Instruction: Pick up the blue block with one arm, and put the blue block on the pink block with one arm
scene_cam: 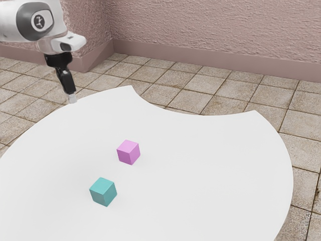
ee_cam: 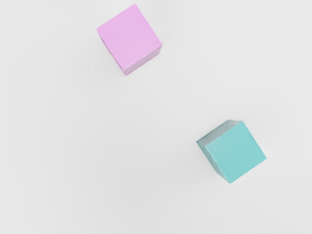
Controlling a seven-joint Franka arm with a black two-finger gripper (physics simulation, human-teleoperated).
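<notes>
A teal-blue block [scene_cam: 103,191] rests on the white round table [scene_cam: 210,165], toward its near side. A pink block [scene_cam: 128,152] sits a short way behind it and slightly toward the exterior view's right; the two are apart. My gripper [scene_cam: 72,98] hangs well above the table's far left edge, pointing down, far from both blocks and holding nothing. From the hand's camera, the pink block [ee_cam: 129,39] and the blue block [ee_cam: 234,151] lie separately on the plain white tabletop [ee_cam: 73,146].
The table has a notched far edge near the arm. Beyond it are a brown tiled floor [scene_cam: 210,85] and a pink textured wall [scene_cam: 225,25]. White surface surrounds both blocks on every side.
</notes>
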